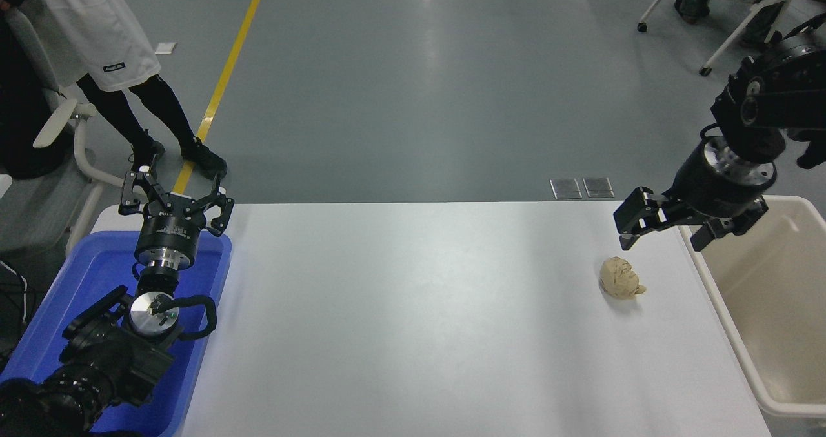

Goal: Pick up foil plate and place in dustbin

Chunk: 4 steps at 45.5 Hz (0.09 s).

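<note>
White table (413, 334) across the middle, plain and unpatterned. Bright blue tub (200, 334) at the left edge, a black left gripper (175, 195) over it with a silver band at the wrist. Cream dustbin (784, 282) on the right, black right gripper (671, 230) beside it. A tan paper ball (621, 277) sits creased. Grey floor (413, 82), one yellow stripe (227, 75).

Grippers: 2, left (174, 195), right (671, 230)
Table (419, 334): 1
Dustbin (774, 321): 1, beige
Blue tub (97, 275): 1
Paper ball (621, 277): 1, tan
Floor plates (581, 187): 2
Person (97, 37): 1 standing
</note>
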Available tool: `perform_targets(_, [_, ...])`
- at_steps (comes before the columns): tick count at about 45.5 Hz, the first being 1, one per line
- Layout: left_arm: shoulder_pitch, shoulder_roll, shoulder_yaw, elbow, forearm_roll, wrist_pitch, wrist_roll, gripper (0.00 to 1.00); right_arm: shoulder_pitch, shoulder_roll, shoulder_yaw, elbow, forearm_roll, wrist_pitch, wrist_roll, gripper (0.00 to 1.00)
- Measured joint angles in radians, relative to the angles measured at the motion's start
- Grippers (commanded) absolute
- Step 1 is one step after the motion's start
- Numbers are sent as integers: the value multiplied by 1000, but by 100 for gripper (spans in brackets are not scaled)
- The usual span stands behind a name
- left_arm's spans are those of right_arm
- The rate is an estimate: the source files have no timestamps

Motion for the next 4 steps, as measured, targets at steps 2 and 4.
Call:
perform_targets(2, [0,0,0,0,0,0,0,99,5,4,2,0,0,1,0,100])
perform_targets(4, [0,0,0,0,0,0,0,99,11,9,5,0,1,1,0,100])
